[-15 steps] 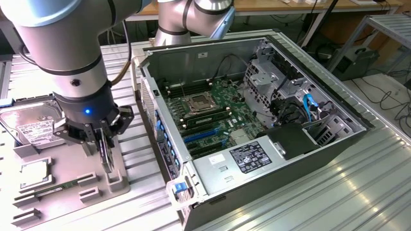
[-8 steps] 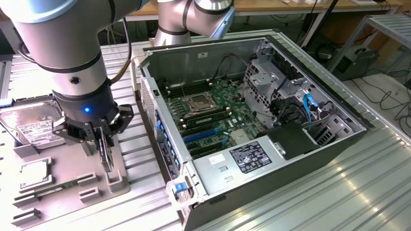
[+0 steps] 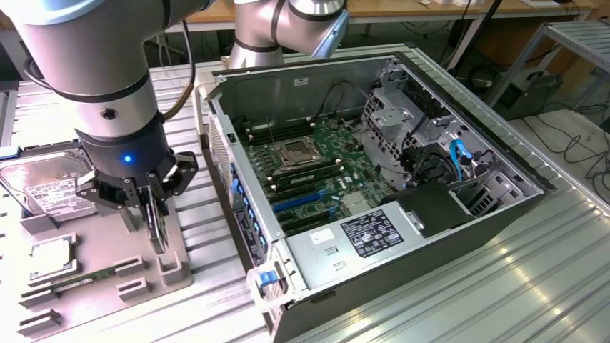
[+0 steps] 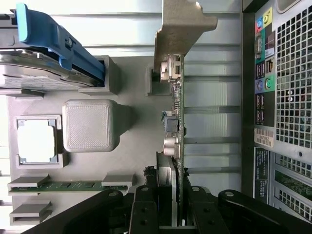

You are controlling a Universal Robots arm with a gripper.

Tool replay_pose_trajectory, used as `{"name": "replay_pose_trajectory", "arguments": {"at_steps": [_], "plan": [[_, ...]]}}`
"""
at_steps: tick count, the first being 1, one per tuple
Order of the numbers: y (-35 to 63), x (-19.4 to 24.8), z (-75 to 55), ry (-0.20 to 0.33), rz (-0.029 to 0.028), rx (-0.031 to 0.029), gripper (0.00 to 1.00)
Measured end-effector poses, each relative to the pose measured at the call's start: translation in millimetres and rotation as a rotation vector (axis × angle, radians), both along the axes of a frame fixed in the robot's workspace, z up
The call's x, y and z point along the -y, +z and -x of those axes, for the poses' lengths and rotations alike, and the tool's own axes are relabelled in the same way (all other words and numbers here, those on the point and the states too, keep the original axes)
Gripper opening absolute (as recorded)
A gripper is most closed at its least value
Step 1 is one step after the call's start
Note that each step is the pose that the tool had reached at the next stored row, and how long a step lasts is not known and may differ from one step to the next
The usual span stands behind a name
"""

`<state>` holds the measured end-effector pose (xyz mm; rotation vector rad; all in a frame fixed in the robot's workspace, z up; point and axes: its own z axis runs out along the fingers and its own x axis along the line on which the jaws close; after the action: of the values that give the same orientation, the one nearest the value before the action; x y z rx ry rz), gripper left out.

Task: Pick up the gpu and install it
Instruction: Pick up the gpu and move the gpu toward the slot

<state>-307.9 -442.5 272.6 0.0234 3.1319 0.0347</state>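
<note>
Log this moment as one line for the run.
pincer: shut on gpu | gpu: edge-on at parts tray, beside computer case | install: not yet done

Exterior view: high, angled down across the bench (image 3: 533, 286), mid-range, covering open computer case (image 3: 381, 179) and parts tray (image 3: 181, 275). Wrist view: close, looking straight down past the hand (image 4: 171, 201). Shared: the tray (image 4: 131, 146) and the case's rear panel (image 4: 287, 97).

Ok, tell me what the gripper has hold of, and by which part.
The gripper is shut on the gpu, clamping the card's two faces at its heatsink end, away from the silver bracket.
</note>
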Motion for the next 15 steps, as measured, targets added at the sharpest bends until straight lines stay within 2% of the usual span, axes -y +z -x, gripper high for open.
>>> {"name": "replay_pose_trajectory", "arguments": {"at_steps": [15], "plan": [[16.6, 0.0, -0.5, 0.0, 0.0, -0.0001, 0.28]]}}
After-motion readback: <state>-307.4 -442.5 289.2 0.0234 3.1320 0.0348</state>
